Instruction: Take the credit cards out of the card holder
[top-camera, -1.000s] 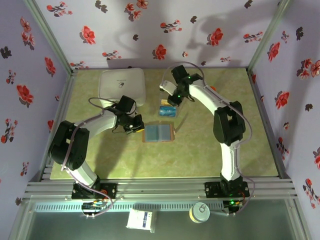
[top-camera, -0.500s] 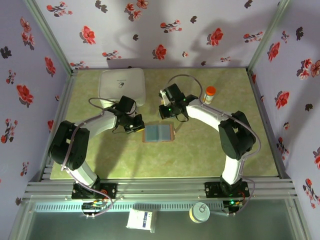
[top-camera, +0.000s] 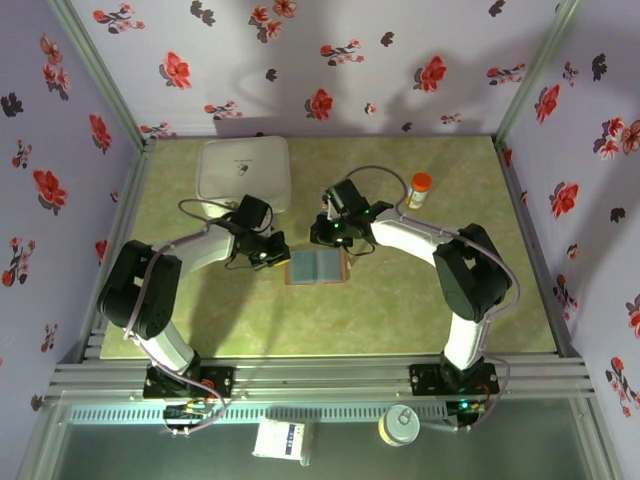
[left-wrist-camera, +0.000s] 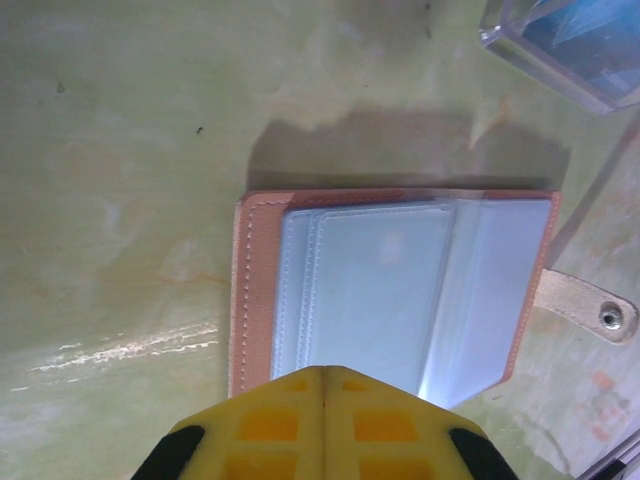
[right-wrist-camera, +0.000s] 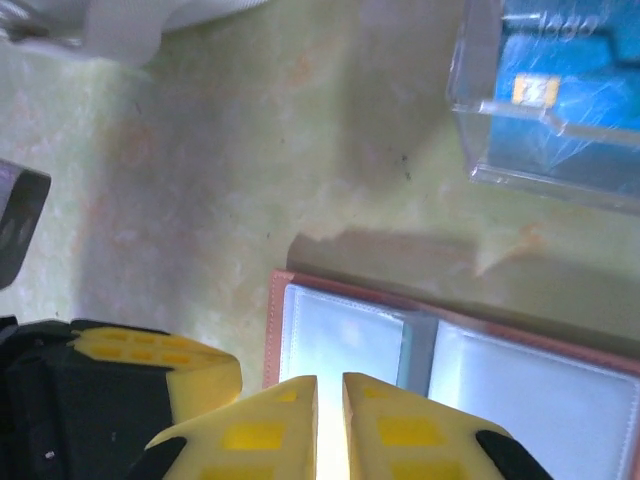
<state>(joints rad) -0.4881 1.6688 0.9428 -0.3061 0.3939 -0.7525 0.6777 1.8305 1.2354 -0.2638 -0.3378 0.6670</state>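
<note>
Right pincer swung in; card holder lies just beneath.

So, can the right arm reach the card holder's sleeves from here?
Probably yes. The right arm's fingers are right above the open card holder with nothing between them. The left arm's fingers sit at its left edge, off to the side.

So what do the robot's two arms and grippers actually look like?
The left arm and right arm have white links, black joints, thin looping cables and small green lights. The left gripper and right gripper have yellow fingers with square recesses on black mounts.
</note>
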